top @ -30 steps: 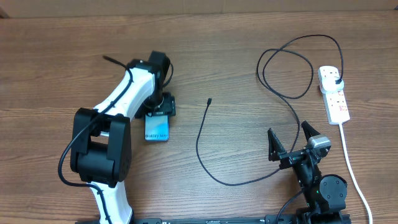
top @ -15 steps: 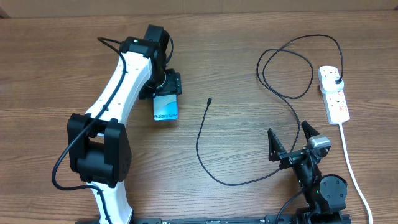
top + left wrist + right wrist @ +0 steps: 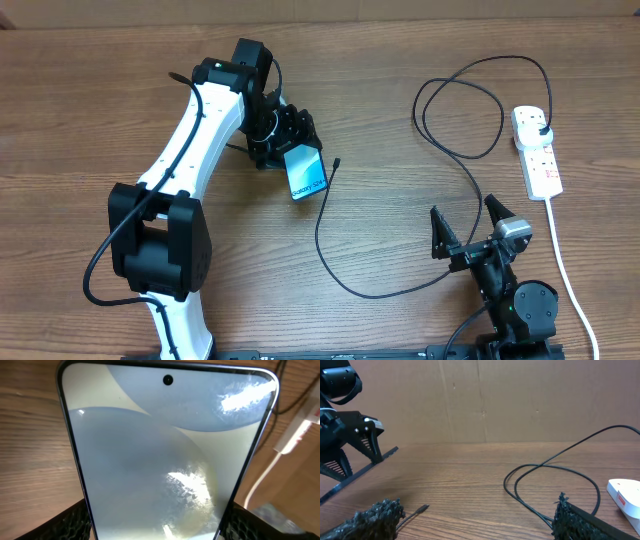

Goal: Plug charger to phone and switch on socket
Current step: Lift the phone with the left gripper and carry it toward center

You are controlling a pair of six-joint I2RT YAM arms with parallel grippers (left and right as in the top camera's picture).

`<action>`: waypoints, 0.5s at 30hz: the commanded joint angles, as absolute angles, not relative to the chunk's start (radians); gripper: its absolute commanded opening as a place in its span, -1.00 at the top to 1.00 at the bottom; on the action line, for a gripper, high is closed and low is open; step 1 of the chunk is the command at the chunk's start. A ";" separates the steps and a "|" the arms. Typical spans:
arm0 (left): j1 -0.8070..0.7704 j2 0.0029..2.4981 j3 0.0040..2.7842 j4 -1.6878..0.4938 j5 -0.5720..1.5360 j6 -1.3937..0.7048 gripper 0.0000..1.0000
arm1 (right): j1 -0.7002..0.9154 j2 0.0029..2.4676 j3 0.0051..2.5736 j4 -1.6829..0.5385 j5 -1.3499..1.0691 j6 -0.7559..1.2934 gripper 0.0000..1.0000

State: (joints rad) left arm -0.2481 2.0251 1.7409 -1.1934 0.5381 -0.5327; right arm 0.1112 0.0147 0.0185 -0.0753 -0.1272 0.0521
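My left gripper (image 3: 290, 150) is shut on the phone (image 3: 307, 174), a slim smartphone with a light blue screen, and holds it tilted above the table. The phone fills the left wrist view (image 3: 165, 455), my jaws (image 3: 160, 525) on both its long edges. The charger (image 3: 325, 235) is a thin black cable looping across the table. Its small connector tip (image 3: 337, 161) lies just right of the phone and shows in the right wrist view (image 3: 422, 508). Its black plug (image 3: 541, 129) sits in the socket (image 3: 538, 153), a white power strip at the right. My right gripper (image 3: 470, 228) is open and empty near the front edge.
The strip's thick white cord (image 3: 562, 262) runs toward the front edge right of my right arm. Cable loops (image 3: 460, 110) lie at the back right. A cardboard wall (image 3: 480, 400) stands behind the table.
My left gripper has carried the phone up and to the right, from the left of the table to beside the connector tip, and turned it. The right arm has not moved.
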 commanded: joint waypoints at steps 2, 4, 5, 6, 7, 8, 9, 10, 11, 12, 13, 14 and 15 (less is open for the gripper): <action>-0.241 2.025 1.771 -1.205 0.636 -0.564 -0.43 | 0.105 0.003 0.008 -0.071 -0.133 0.051 -1.00; -0.241 2.025 1.771 -1.205 0.636 -0.564 -0.42 | 0.105 0.003 0.008 -0.071 -0.133 0.051 -0.99; -0.241 2.025 1.771 -1.205 0.637 -0.564 -0.33 | 0.105 0.003 0.008 -0.071 -0.133 0.051 -1.00; -0.241 2.025 1.771 -1.209 0.637 -0.565 -0.28 | 0.105 0.003 0.008 -0.071 -0.133 0.051 -1.00; -0.241 2.025 1.771 -1.216 0.642 -0.565 -0.28 | 0.105 0.003 0.008 -0.071 -0.133 0.051 -1.00; -0.241 2.025 1.771 -1.224 0.648 -0.564 -0.32 | 0.105 0.003 0.008 -0.071 -0.133 0.051 -1.00; -0.241 2.025 1.771 -1.229 0.648 -0.565 -0.36 | 0.105 0.003 0.008 -0.071 -0.133 0.051 -1.00; -0.241 2.025 1.771 -1.231 0.648 -0.565 -0.39 | 0.105 0.003 0.008 -0.071 -0.133 0.051 -1.00; -0.241 2.025 1.771 -1.231 0.648 -0.565 -0.40 | 0.105 0.003 0.008 -0.071 -0.133 0.051 -1.00; -0.241 2.025 1.771 -1.231 0.648 -0.565 -0.38 | 0.105 0.003 0.008 -0.071 -0.133 0.051 -1.00; -0.241 2.025 1.771 -1.233 0.649 -0.566 -0.35 | 0.105 0.003 0.008 -0.071 -0.133 0.051 -1.00; -0.241 2.025 1.771 -1.234 0.651 -0.566 -0.34 | 0.105 0.003 0.008 -0.071 -0.133 0.051 -0.99; -0.241 2.025 1.771 -1.234 0.656 -0.566 -0.29 | 0.105 0.003 0.008 -0.071 -0.133 0.051 -1.00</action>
